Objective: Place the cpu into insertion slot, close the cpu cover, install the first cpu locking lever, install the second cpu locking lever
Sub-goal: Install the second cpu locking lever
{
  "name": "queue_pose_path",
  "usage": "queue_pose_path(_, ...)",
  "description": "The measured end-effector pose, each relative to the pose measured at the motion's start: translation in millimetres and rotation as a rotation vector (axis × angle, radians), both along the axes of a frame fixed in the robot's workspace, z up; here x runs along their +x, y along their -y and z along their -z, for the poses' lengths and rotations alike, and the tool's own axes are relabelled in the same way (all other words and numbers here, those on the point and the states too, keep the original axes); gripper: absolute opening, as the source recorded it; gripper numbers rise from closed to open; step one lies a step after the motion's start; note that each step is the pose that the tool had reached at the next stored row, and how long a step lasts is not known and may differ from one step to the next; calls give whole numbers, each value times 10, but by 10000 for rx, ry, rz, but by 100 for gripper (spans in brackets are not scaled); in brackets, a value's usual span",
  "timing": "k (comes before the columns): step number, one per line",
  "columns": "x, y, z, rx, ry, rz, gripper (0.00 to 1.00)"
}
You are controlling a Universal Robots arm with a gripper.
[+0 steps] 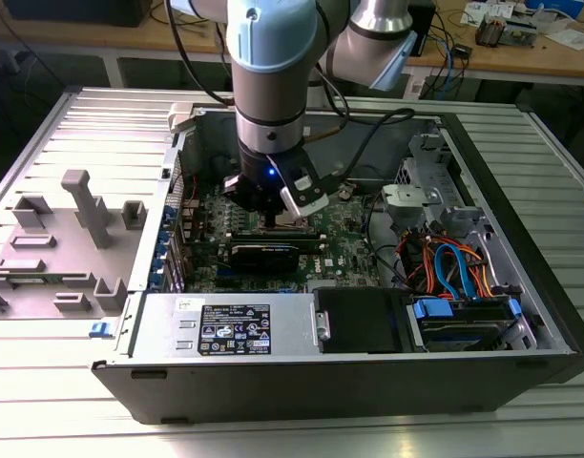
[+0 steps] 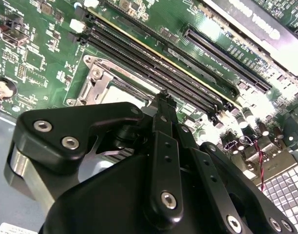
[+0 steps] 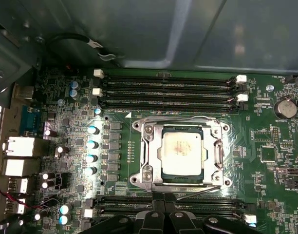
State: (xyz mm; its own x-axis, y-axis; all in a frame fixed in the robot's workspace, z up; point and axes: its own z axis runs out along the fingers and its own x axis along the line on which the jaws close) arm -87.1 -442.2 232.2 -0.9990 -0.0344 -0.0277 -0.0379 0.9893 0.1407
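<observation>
First wrist view: cpu (image 3: 182, 154) seated in insertion slot (image 3: 148, 130), cpu cover (image 3: 218, 152) apparently down (hard to confirm); gripper (image 3: 163, 202) fingertips together, empty, by lever (image 3: 197, 192); levers step in hand, needs precise hook

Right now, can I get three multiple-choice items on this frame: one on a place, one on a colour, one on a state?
1. Where is the cpu? A in the insertion slot; B on a grey tray; C on a memory slot.
2. The motherboard is: A blue; B green; C red.
3. The cpu cover is: A upright; B lying flat; C removed.
Answers: A, the socket rim surrounds the chip; B, the board is green in all views; B, the frame lies flat around the chip.
</observation>
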Motion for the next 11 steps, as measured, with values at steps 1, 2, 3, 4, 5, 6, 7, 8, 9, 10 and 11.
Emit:
queue_pose_path(1,-8,1,1,26,-8,0,11)
queue_pose_path(2,-13,1,2,63,-15,-1,11)
queue_pose_path(3,-26,1,6,123,-26,-1,11)
queue_pose_path(4,-37,1,8,161,-32,-1,11)
queue_pose_path(5,-45,1,10,188,-37,-1,11)
queue_pose_path(6,-49,0,11,212,-42,0,11)
queue_pose_path(7,-50,0,12,237,-46,-2,11)
queue_pose_path(8,-51,0,12,255,-48,-1,11)
queue_pose_path(9,-52,0,15,290,-49,0,11)
queue_pose_path(10,-51,0,15,302,-52,0,11)
queue_pose_path(11,-52,0,16,312,-54,-1,11)
